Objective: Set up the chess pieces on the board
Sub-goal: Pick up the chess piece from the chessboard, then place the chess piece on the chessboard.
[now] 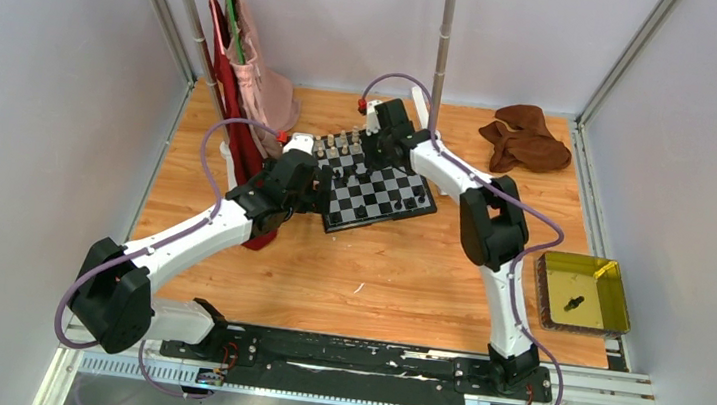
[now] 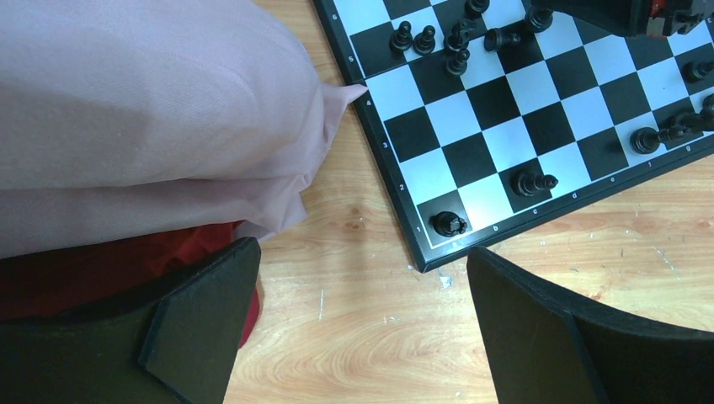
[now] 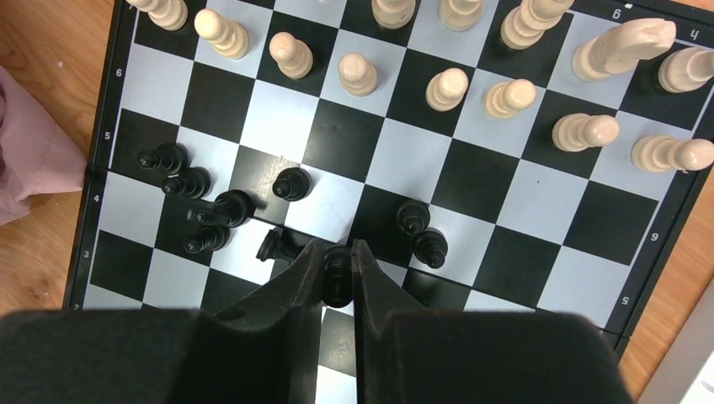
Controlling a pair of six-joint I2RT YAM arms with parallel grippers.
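A knock is the main risk being run here. The black piece [image 3: 338, 278] being pinched at the lower middle of the right wrist frame is being crowded by other black pieces [image 3: 210, 210]. One is lying on its side just beside the left-hand finger and two are standing close by at the lower right, so a low sideways move could be toppling them. A slip is also being risked, since the small piece is being held by the finger ends alone and could be tilting as it is let go. The right claw [image 3: 338, 246] is being kept nearly closed on that piece; whether it is resting on the board [image 3: 476, 181] or lifted off it cannot be told. The cream pieces [image 3: 446, 88] are being left in rows along the top of that frame, well apart. The left claw [image 2: 360, 252] is being held wide open on nothing, over the table [image 2: 354, 337] by the board's lower corner. A pink cloth [image 2: 151, 109] at the upper left is touching the board's edge and could be dragging it if caught.
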